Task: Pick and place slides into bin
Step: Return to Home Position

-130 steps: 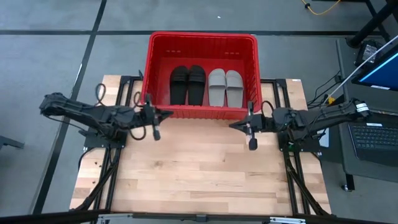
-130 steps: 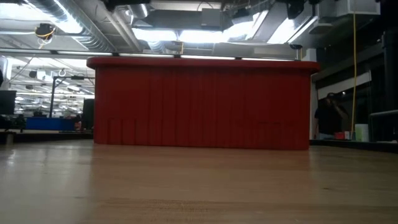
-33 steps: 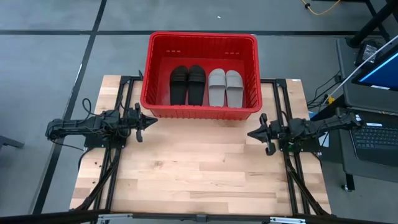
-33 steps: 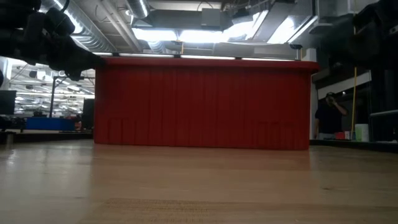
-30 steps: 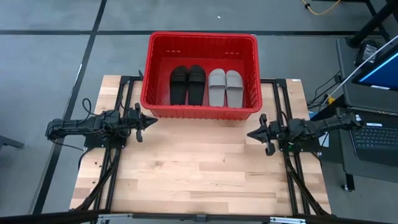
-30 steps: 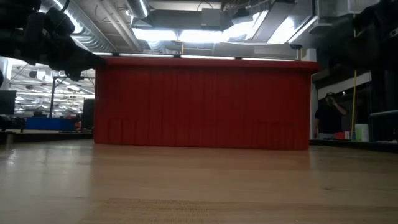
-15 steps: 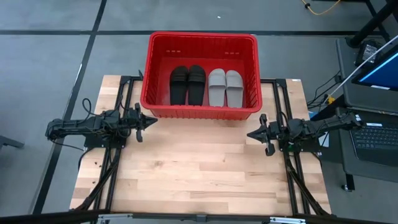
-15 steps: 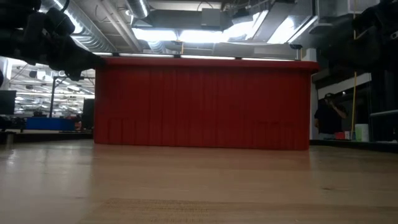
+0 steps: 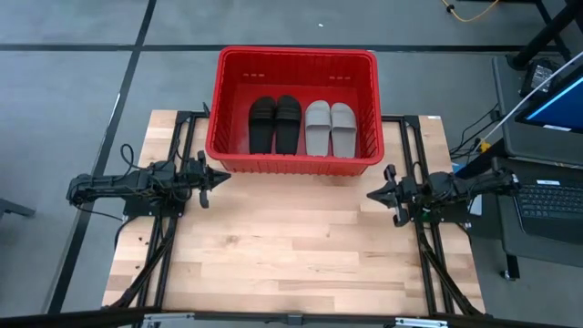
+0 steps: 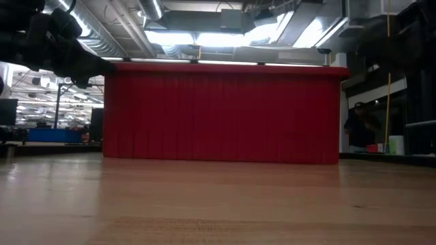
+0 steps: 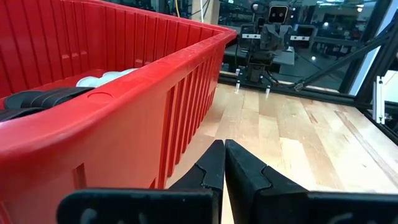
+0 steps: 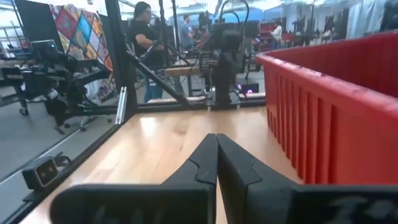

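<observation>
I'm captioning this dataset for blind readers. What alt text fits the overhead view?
A red bin at the far edge of a wooden table holds two black slides and two grey slides side by side. The left gripper and right gripper, both shut and empty, point inward from the table's sides.

Grey workshop floor, wood bench, open lab behind.
Floor [image 9: 73, 73] has dark tape lines; plank table [image 9: 291, 246]; laptop [image 9: 547, 200] on side desk; ceiling ducts [image 10: 99, 30], strip lights [image 10: 178, 37]; 1 person [image 12: 145, 34] standing at back.

Glossy ribbed plastic bin [image 9: 296, 53]; smooth wooden table [image 9: 291, 251]; slides [image 9: 262, 123] seemingly matt.
</observation>
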